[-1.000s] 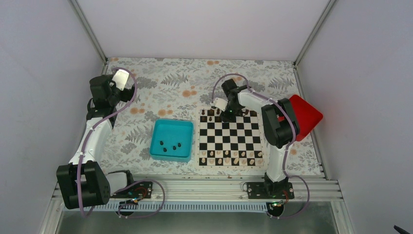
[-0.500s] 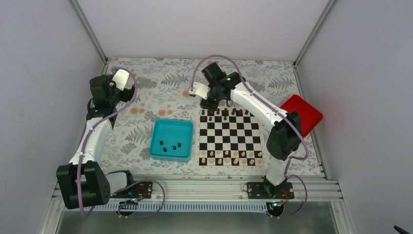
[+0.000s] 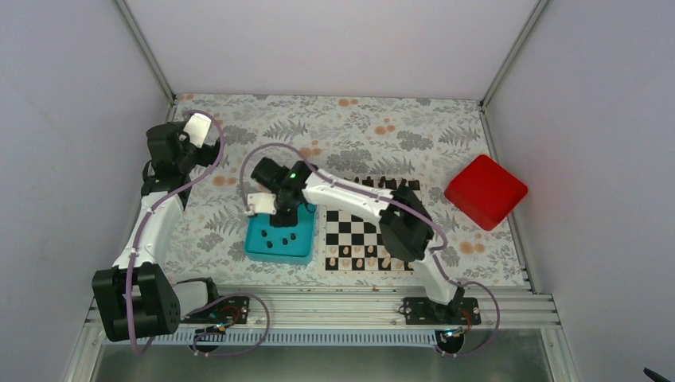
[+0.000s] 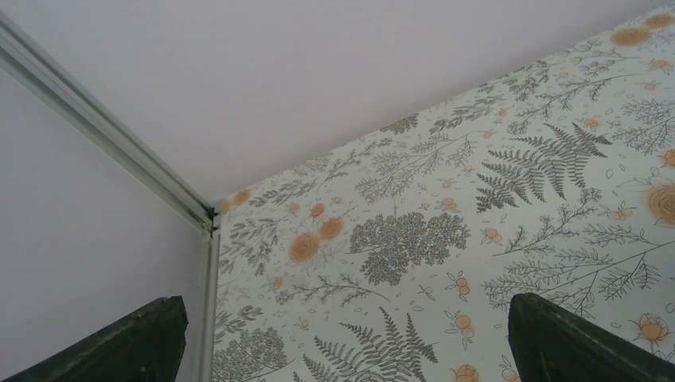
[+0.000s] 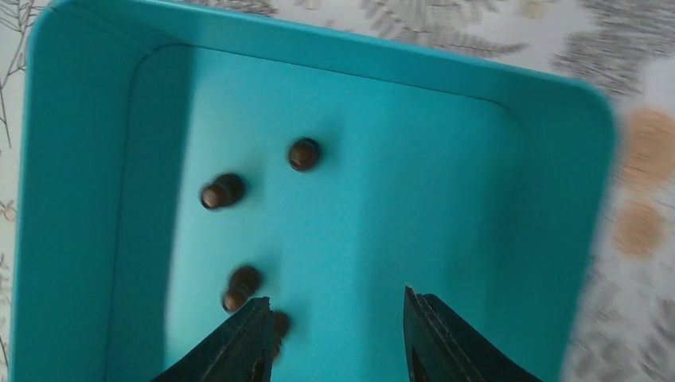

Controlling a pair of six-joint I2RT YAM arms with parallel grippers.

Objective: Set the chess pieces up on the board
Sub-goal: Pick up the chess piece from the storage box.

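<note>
Board (image 3: 350, 239) flat, right of centre. Teal tray (image 3: 276, 257) just beside its left edge. Right claw (image 5: 338, 342) over the tray, jaws wide, nothing between them. Left claw (image 4: 346, 334) wide, empty, well apart. Dark chess pieces (image 5: 303, 153): several loose in tray, others along board's far edge.

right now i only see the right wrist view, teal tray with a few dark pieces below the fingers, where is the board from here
Observer: The board lies right next to the teal tray, on the robot's right of it.
Operator: any dark pieces on it yet
Observer: Yes, a row of dark pieces stands along its far edge.
Operator: and the left arm
Observer: The left gripper hangs open over the patterned cloth at the far left, away from the tray.
</note>
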